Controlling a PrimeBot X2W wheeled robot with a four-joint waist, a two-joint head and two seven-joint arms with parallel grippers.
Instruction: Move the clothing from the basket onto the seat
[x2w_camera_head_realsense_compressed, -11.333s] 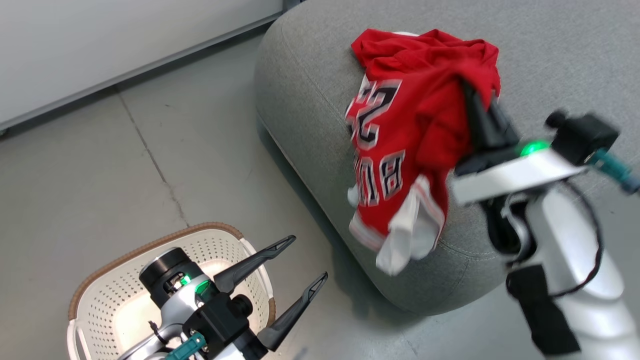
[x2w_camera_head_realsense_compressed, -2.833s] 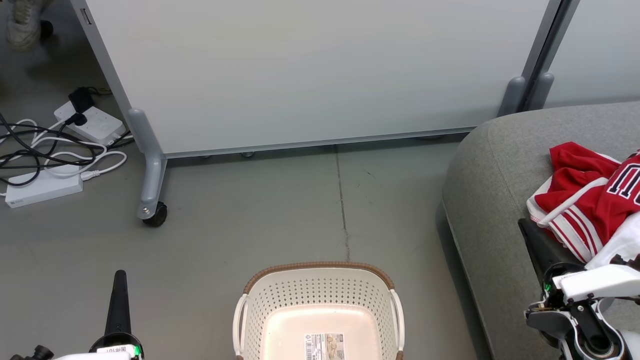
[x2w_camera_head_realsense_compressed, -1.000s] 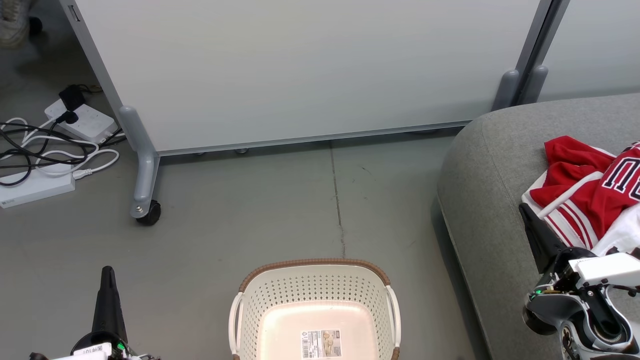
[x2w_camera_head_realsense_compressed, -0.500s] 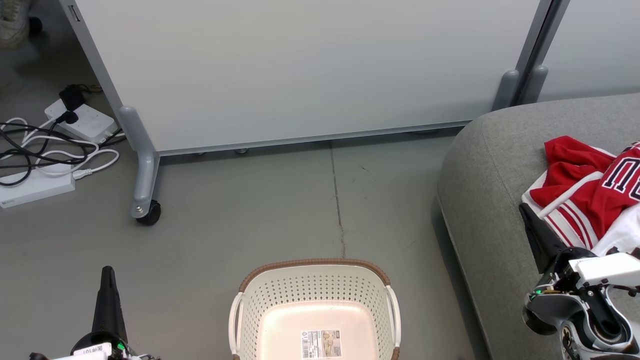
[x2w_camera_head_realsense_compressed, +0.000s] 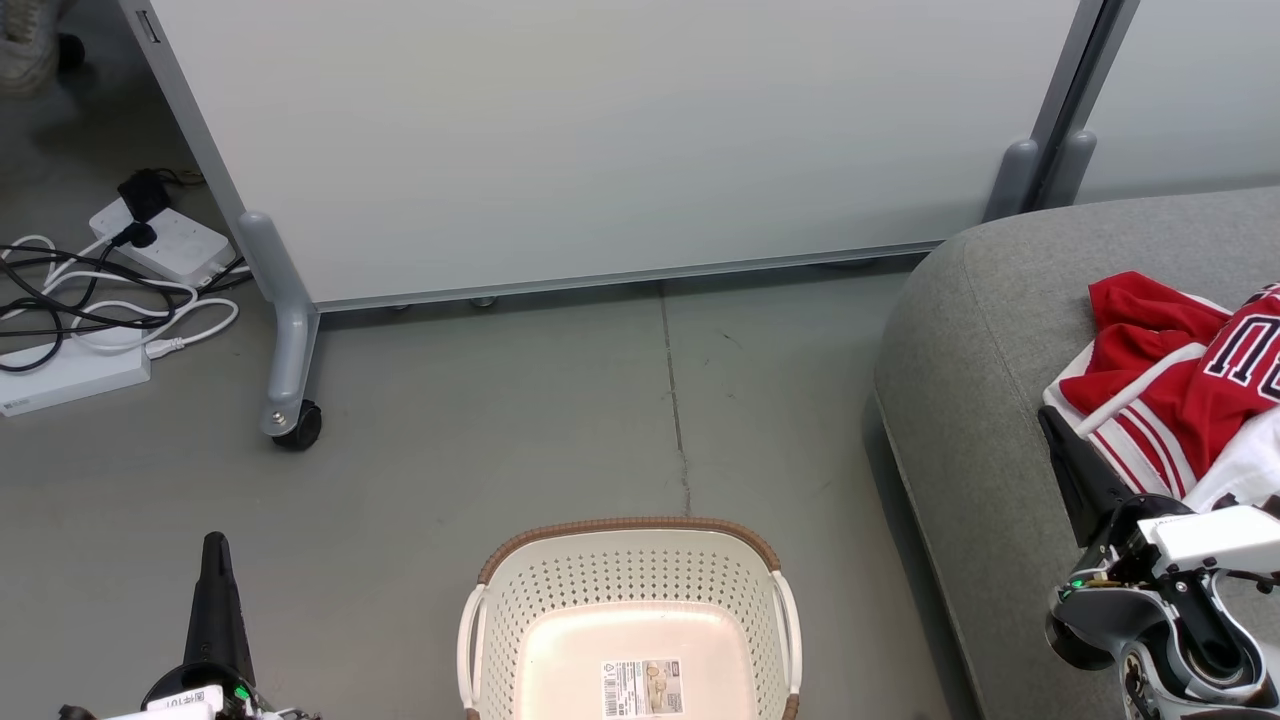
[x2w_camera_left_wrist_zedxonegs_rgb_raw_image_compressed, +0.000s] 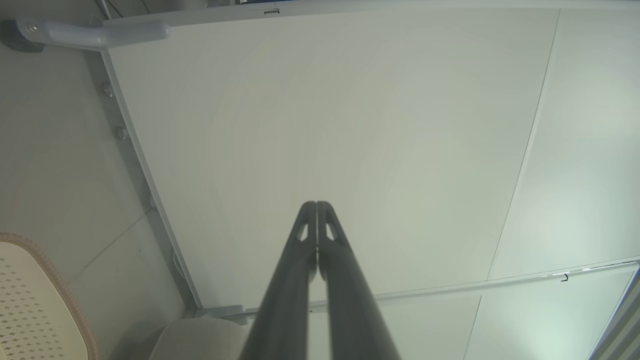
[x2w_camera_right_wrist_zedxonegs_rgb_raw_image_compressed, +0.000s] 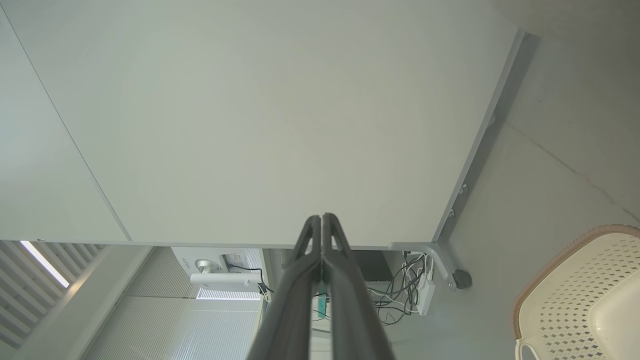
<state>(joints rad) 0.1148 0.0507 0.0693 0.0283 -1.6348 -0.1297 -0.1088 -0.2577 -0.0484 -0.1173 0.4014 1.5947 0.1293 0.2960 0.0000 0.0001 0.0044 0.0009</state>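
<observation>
The clothing (x2w_camera_head_realsense_compressed: 1180, 370), red with white stripes and dark numerals, lies bunched on the grey seat (x2w_camera_head_realsense_compressed: 980, 330) at the right edge of the head view. The cream basket (x2w_camera_head_realsense_compressed: 630, 525) stands on the floor at bottom centre, with just a label inside. My right gripper (x2w_camera_head_realsense_compressed: 1050, 425) is shut beside the seat's front edge, just left of the clothing, holding nothing. My left gripper (x2w_camera_head_realsense_compressed: 213, 545) is shut at the lower left, well away from the basket. The left gripper (x2w_camera_left_wrist_zedxonegs_rgb_raw_image_compressed: 316, 204) and the right gripper (x2w_camera_right_wrist_zedxonegs_rgb_raw_image_compressed: 321, 217) each show fingers pressed together, with the basket (x2w_camera_left_wrist_zedxonegs_rgb_raw_image_compressed: 30, 300) (x2w_camera_right_wrist_zedxonegs_rgb_raw_image_compressed: 575, 290) off to one side.
A white partition panel (x2w_camera_head_realsense_compressed: 600, 140) on wheeled feet (x2w_camera_head_realsense_compressed: 298, 425) stands behind the basket. Power strips and tangled cables (x2w_camera_head_realsense_compressed: 100, 300) lie on the floor at the far left. Bare grey floor runs between basket, panel and seat.
Nothing has moved over the last second. Much earlier my right gripper held the jersey above the seat and my left gripper stood open over the basket; both are shut and free now.
</observation>
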